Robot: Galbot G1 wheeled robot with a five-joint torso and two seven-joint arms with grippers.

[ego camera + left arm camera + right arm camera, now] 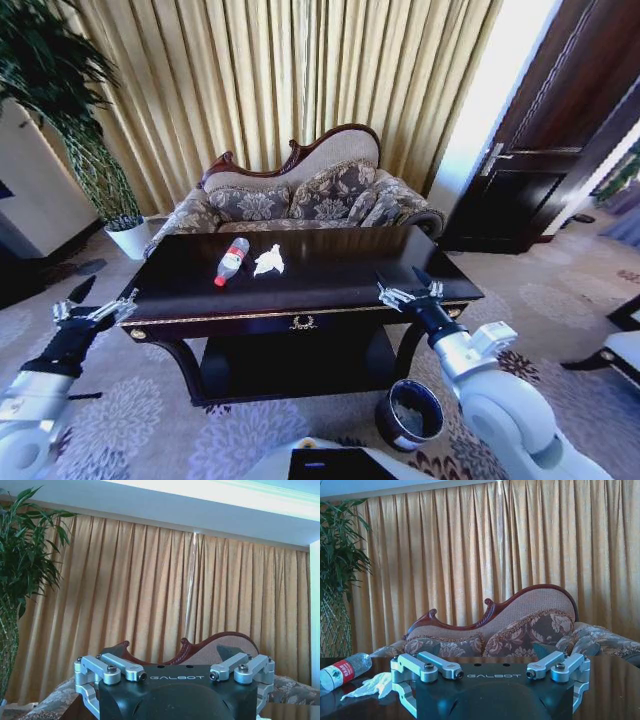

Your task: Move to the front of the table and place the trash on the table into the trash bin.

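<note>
The dark glossy table [340, 265] with gold trim stands in front of me. A clear bottle [231, 260] with a red cap and label lies on its left half, and a crumpled white tissue [269, 261] lies just to the right of it. My right gripper [408, 289] hovers open over the table's front right edge; its wrist view shows the bottle [342, 671] and tissue [372, 685] farther along the tabletop [615, 680]. My left gripper [100, 302] is open, just off the table's front left corner. The dark round trash bin [410, 415] stands on the carpet below the right arm.
A patterned sofa [300, 195] stands behind the table before gold curtains. A potted plant in a white pot [128, 238] is at the back left, a dark door [540, 130] at the back right, and a chair [625, 345] at the right edge.
</note>
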